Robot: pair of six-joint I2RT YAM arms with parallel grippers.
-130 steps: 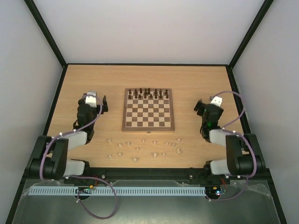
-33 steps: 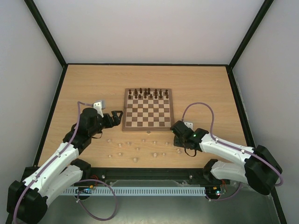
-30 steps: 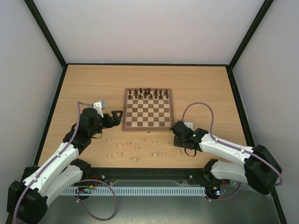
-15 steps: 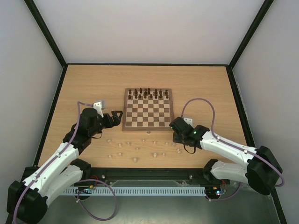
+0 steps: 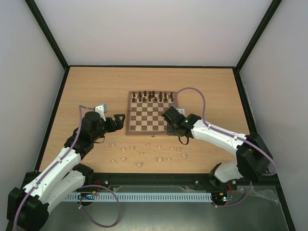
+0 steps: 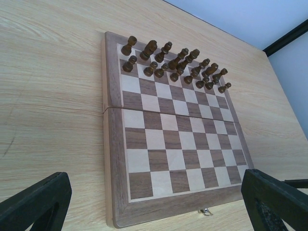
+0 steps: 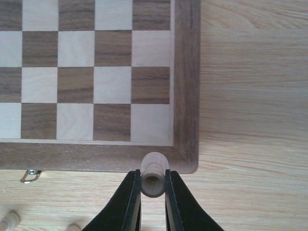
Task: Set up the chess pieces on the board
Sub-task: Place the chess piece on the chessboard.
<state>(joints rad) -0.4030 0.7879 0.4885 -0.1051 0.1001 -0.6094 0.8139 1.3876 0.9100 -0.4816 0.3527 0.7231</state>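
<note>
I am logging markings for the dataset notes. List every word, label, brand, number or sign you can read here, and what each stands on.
None: no word, number, label or sign can be read in any view.
The board has a plain border, no rank or file marks.
The pale piece in the right gripper is unmarked.

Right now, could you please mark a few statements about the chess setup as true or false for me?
1. The right gripper holds a pale chess piece. True.
2. The left gripper is shut on a dark piece. False: it is open and empty, beside the board.
3. The dark pieces stand on the board's far two rows. True.
4. Pale pieces already fill the near rows. False: those rows are bare; the loose pale pieces lie on the table.
</note>
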